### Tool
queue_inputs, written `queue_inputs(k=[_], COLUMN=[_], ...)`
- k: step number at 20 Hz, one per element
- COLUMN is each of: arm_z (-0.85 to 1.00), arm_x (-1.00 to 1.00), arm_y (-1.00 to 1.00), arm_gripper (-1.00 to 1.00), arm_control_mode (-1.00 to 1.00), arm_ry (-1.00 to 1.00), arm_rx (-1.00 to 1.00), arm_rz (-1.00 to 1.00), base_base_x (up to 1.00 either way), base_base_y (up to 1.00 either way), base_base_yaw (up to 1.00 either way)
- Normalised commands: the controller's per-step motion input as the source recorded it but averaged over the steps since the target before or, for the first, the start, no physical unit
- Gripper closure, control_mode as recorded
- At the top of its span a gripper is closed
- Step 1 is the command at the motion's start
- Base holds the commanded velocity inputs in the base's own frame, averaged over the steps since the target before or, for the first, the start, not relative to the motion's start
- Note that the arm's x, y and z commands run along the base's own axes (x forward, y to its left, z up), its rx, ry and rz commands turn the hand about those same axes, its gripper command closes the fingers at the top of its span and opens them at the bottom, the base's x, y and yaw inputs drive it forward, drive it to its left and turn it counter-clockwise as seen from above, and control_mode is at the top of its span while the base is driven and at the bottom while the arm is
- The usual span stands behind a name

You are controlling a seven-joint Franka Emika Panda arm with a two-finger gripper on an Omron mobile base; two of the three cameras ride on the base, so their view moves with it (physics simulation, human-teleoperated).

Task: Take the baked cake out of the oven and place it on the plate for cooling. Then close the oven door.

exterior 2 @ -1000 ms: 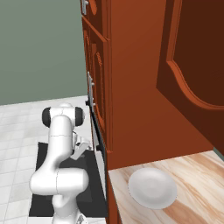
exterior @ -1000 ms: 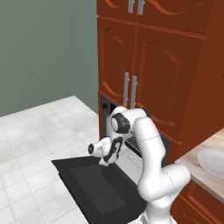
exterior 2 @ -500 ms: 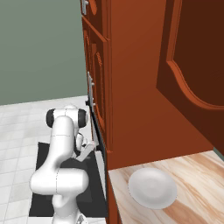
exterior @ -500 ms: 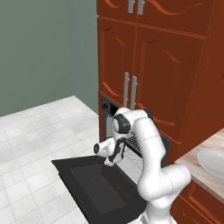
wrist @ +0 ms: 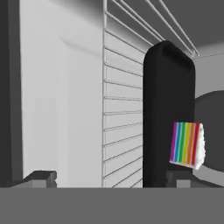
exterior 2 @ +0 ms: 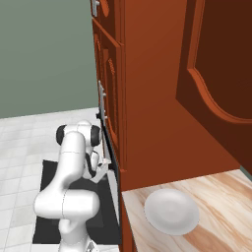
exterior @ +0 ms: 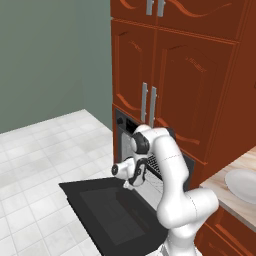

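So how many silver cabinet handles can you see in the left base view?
4. A lower pair side by side on the tall doors just above the oven, and an upper pair at the top edge, partly cut off. Others may lie outside the picture.

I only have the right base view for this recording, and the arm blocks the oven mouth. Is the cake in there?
Observer: Yes. The hand view shows the cake, a rainbow-striped wedge with a white side, against a black tray inside the oven.
Operator: Is the pincer on it?
Observer: No. The pincer is open and empty; the cake sits above one fingertip, not between the two.
Operator: Anything else near the tray?
Observer: A wire rack runs alongside it in the hand view.
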Motion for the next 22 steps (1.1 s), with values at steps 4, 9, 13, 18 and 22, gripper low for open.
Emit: queue_inputs(k=[4, 9, 13, 18, 22], arm_z=[-0.28, -0.30, -0.21, -0.20, -0.22], arm_x=[0.08, 0.15, 0.17, 0.18, 0.17], arm_y=[-0.18, -0.14, -0.13, -0.14, -0.15], arm_gripper=[-1.00, -1.00, -1.00, -1.00, -1.00], arm_control_mode=[-1.00, -1.00, -1.00, -1.00, -1.00], arm_ry=[0.00, 0.01, 0.00, 0.02, 0.03], arm_rx=[-0.08, -0.10, -0.07, -0.06, -0.06], arm_rz=[0.00, 0.00, 0.00, 0.00, 0.00], base_base_x=[0.00, 0.00, 0.00, 0.00, 0.00], base_base_y=[0.00, 0.00, 0.00, 0.00, 0.00], base_base_yaw=[0.00, 0.00, 0.00, 0.00, 0.00])
